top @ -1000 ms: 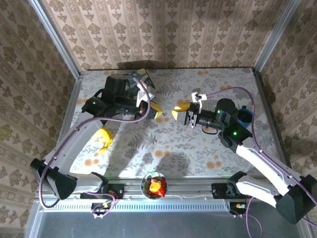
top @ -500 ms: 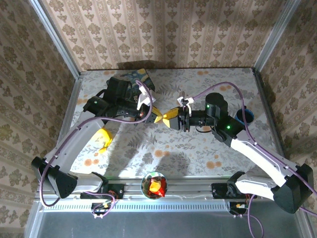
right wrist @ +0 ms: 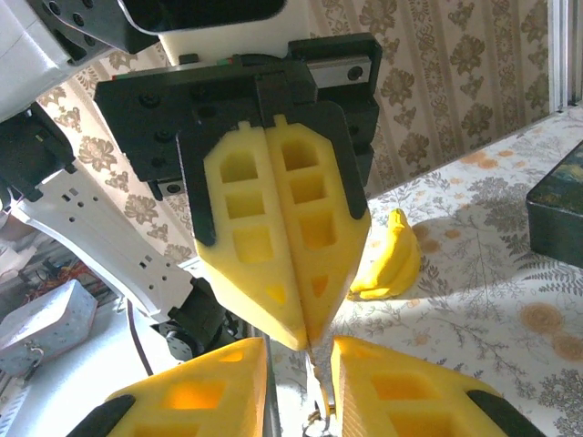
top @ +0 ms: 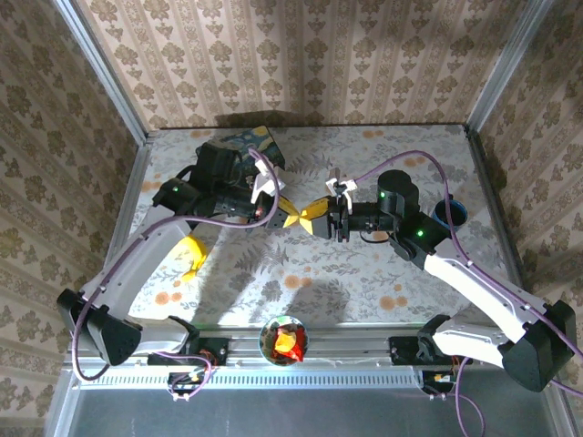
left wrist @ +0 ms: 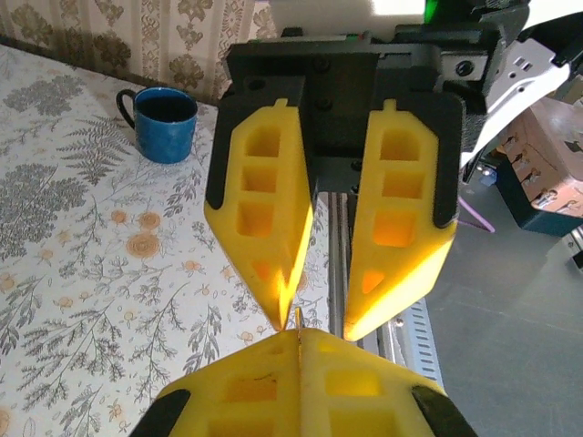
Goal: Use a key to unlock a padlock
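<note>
Left gripper (right wrist: 305,342) clenched; right gripper (left wrist: 316,326) facing it tip-to-tip, jaws slightly apart, grasp unclear.

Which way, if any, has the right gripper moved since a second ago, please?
Yes: the right gripper moved leftward, away from the blue cup, up to the left gripper.

The left tool (top: 292,218) and right tool (top: 309,217) stand tip to tip, box (top: 258,143) behind them at left, cup (top: 453,212) far right.

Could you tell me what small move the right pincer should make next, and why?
Probably close gently: the right pincer stands open tip-to-tip with the shut left pincer, whose tips show a thin sliver beside one right finger.
</note>
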### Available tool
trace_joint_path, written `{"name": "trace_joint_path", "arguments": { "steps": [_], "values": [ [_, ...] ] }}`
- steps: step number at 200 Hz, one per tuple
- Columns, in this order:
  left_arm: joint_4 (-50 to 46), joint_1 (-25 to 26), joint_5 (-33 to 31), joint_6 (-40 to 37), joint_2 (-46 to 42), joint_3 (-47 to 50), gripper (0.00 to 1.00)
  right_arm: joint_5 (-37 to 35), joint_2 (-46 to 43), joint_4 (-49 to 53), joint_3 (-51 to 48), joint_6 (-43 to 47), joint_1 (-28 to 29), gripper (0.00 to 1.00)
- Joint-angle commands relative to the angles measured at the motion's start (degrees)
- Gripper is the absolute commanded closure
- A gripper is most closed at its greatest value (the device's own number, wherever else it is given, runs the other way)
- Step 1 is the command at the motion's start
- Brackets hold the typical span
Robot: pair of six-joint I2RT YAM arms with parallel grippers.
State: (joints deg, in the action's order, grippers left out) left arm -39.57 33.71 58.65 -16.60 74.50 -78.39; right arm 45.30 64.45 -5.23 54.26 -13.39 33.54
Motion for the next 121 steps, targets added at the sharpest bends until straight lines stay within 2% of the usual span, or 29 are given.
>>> {"name": "trace_joint_path", "arguments": {
  "steps": [1, 71, 121],
  "values": [
    [1.8, 0.0, 3.1, -0.8, -2.3, 0.6, 1.0, 0.4, -1.3, 0.6, -0.6, 0.9, 0.2, 0.75],
    [3.0, -0.1, 3.2, 0.0, -2.4, 1.1, 1.0, 1.6, -0.8, -0.5, -0.6, 0.7, 0.2, 0.84],
    [5.2, -0.7, 3.6, 2.1, -2.2, 1.7, 1.0, 2.4, -0.2, -0.9, -0.8, 0.5, 0.2, 0.83]
  ]
}}
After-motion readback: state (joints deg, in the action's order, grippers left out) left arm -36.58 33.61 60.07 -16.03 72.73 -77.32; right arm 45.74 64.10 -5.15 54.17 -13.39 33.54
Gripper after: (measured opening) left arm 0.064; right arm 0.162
